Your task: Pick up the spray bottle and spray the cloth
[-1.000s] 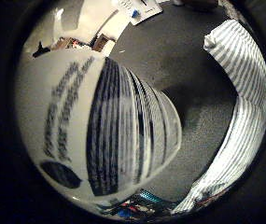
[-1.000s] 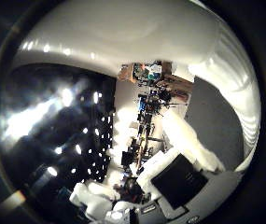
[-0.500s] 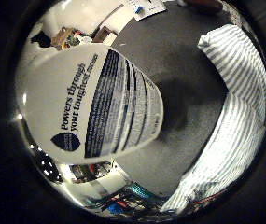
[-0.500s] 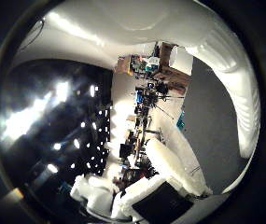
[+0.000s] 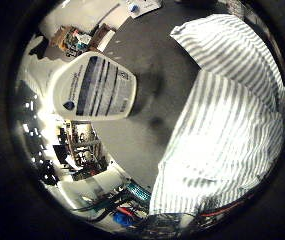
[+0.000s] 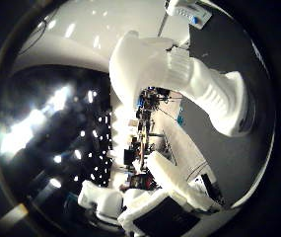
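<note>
The white spray bottle (image 5: 94, 87) with a dark printed label stands on the dark grey table (image 5: 147, 55), a short way off from my palm. Its white spray head and ribbed collar (image 6: 179, 74) show in the thumb side view. Beside the bottle a grey and white striped cloth (image 5: 222, 135) lies rumpled on the table and reaches close under the palm. White and black fingers of my hand (image 6: 150, 207) reach in at the edge of the thumb side view. They are relaxed and not wrapped round the bottle.
Papers (image 5: 144, 6) lie at the table's far edge. Cluttered shelves and boxes (image 5: 79, 37) stand in the room behind the bottle. A white device (image 6: 187, 10) sits beyond the spray head.
The bottle filled the views a second ago and now looks much smaller, so my palm has drawn back from it. More of the striped cloth shows now.
</note>
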Controlling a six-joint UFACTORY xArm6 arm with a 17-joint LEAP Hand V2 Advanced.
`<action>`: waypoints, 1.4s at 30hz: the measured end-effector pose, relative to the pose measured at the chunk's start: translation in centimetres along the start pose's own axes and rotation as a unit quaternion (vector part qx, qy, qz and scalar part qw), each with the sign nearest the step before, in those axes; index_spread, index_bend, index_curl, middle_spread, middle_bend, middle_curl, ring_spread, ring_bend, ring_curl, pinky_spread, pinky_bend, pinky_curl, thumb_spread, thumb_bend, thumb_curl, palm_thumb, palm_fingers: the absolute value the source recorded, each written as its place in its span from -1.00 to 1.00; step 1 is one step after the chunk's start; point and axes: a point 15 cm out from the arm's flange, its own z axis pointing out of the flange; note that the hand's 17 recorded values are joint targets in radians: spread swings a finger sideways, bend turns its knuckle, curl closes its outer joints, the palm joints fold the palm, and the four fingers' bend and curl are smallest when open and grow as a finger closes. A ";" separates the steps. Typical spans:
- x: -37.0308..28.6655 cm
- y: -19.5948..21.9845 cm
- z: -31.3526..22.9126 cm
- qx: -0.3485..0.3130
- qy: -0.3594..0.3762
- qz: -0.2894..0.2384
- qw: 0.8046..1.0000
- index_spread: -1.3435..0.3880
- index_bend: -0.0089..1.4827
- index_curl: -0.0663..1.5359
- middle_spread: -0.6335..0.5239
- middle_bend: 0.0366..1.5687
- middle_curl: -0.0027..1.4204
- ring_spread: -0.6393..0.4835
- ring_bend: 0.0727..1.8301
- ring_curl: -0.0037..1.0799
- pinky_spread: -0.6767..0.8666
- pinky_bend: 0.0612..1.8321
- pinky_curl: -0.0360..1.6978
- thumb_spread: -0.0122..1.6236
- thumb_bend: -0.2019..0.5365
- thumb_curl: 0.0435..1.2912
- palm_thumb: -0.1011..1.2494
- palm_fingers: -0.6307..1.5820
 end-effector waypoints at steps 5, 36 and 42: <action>0.4 2.4 -2.0 0.002 0.012 0.005 1.000 0.34 -0.77 -0.56 0.49 -0.81 -0.62 0.56 -0.81 -0.52 0.44 -0.62 -0.56 0.35 -0.52 -0.58 0.03 -0.44; 10.8 17.1 -23.1 -0.013 0.345 0.038 0.938 0.29 -0.75 -0.53 0.44 -0.80 -0.57 0.57 -0.86 -0.54 0.44 -0.71 -0.60 0.31 -0.52 -0.62 -0.08 -0.36; 12.8 18.3 -26.3 -0.005 0.374 0.063 0.925 0.27 -0.75 -0.52 0.39 -0.79 -0.55 0.54 -0.87 -0.56 0.44 -0.76 -0.61 0.31 -0.52 -0.62 -0.10 -0.33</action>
